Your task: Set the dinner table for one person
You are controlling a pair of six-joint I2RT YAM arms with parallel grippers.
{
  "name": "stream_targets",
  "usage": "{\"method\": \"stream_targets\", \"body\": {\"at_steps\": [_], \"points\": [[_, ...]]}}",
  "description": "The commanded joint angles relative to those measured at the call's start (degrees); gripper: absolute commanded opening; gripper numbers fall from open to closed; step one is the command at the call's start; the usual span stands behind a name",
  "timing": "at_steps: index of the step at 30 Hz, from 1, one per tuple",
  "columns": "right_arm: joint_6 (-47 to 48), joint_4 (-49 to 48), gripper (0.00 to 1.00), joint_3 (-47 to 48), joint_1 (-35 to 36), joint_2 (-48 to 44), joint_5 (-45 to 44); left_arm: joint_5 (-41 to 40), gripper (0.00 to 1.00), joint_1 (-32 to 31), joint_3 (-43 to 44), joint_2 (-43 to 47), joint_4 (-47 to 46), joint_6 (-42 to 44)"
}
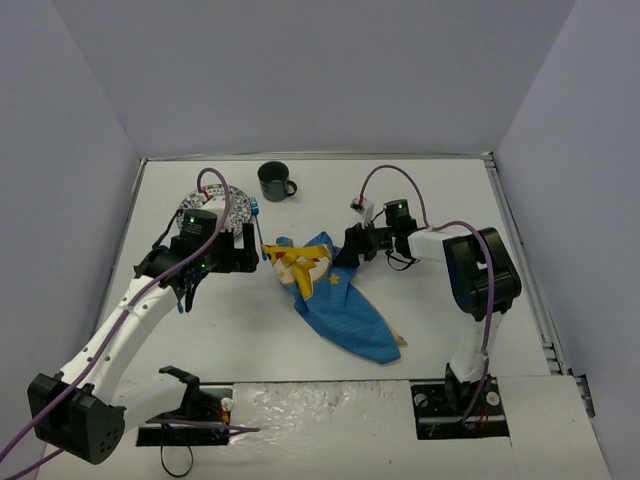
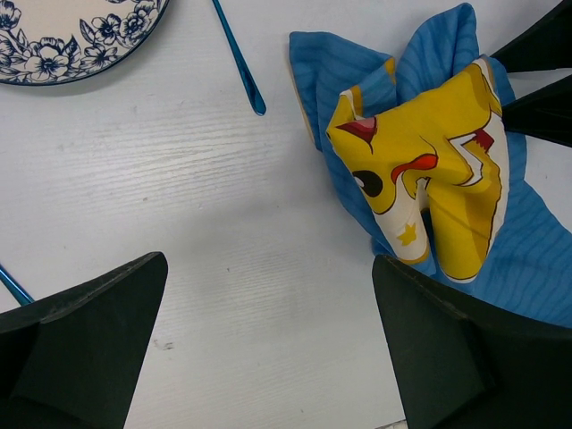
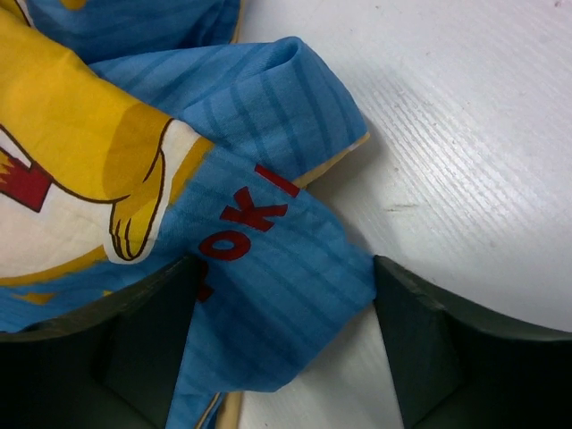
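Observation:
The dinner table (image 1: 300,350) is a large white top with metal edging. A crumpled blue cloth mat with a yellow cartoon print (image 1: 335,295) lies in its middle. My right gripper (image 1: 347,252) is at the mat's far right edge. In the right wrist view it (image 3: 281,295) is open, with a blue fold (image 3: 268,268) between its fingers. My left gripper (image 1: 250,255) is open and empty over bare table (image 2: 223,197), just left of the mat (image 2: 429,170). A blue-flowered plate (image 2: 71,36) and a blue utensil (image 2: 239,58) lie beyond it.
A dark green mug (image 1: 275,180) stands at the back middle. The plate (image 1: 228,195) is partly hidden under my left arm. A second blue utensil (image 2: 11,284) shows at the left edge of the left wrist view. White walls enclose the table.

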State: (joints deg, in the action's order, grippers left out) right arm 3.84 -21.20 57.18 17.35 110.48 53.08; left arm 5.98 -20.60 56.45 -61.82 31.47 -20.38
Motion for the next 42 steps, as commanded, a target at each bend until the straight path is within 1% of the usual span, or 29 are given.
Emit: {"method": "stream_targets", "body": {"at_steps": [1, 6, 9, 11, 16, 20, 25, 29, 31, 33, 37, 42], "points": [[1.62, 0.28, 0.54, 2.24, 0.58, -0.95, 2.92, -0.09, 0.97, 0.47, 0.34, 1.0, -1.32, 0.17], [1.15, 0.81, 0.25, 1.83, 0.57, -4.41, -2.29, -0.25, 0.97, 0.47, 0.33, 0.91, -1.32, 0.01], [0.86, 2.4, 0.1, 1.71, 0.59, -8.47, -7.62, -0.28, 0.97, 0.47, 0.34, 0.82, -1.51, -0.41], [0.42, 4.42, 0.0, 1.68, 0.66, -12.66, -13.14, -0.44, 0.97, 0.47, 0.42, 0.71, -1.7, -0.93], [-2.82, 7.85, 0.0, -0.23, 0.85, -24.71, -25.93, -0.88, 0.97, 0.47, 1.49, -0.77, -2.38, -3.62], [-7.75, 11.72, 0.0, -3.26, 0.93, -34.25, -35.6, -1.94, 0.97, 0.47, 3.29, -3.38, -3.91, -6.6], [-12.62, 15.32, 0.0, -7.52, 0.93, -43.74, -45.43, -3.98, 0.97, 0.47, 5.37, -7.75, -6.9, -10.49], [-18.56, 17.21, 0.0, -12.61, 0.93, -53.67, -48.05, -3.91, 0.97, 0.25, 8.57, -12.57, -9.45, -13.24], [-20.17, 18.04, 0.0, -15.51, 1.0, -57.58, -48.61, -3.32, 0.97, 0.0, 10.05, -15.79, -10.31, -14.16], [-21.34, 19.66, 0.0, -17.9, 1.1, -63.6, -49.09, -3.17, 0.96, -0.3, 11.72, -18.58, -11.19, -14.66], [-24.84, 20.78, 0.0, -22.81, 1.11, -71.45, -49.11, -3.39, 0.96, -1.64, 15.89, -24.46, -12.4, -14.82], [-26.68, 20.93, 0.0, -26.65, 1.11, -75.73, -49.56, -2.88, 0.96, -2.96, 22.14, -33.58, -13.4, -15.67]]}}
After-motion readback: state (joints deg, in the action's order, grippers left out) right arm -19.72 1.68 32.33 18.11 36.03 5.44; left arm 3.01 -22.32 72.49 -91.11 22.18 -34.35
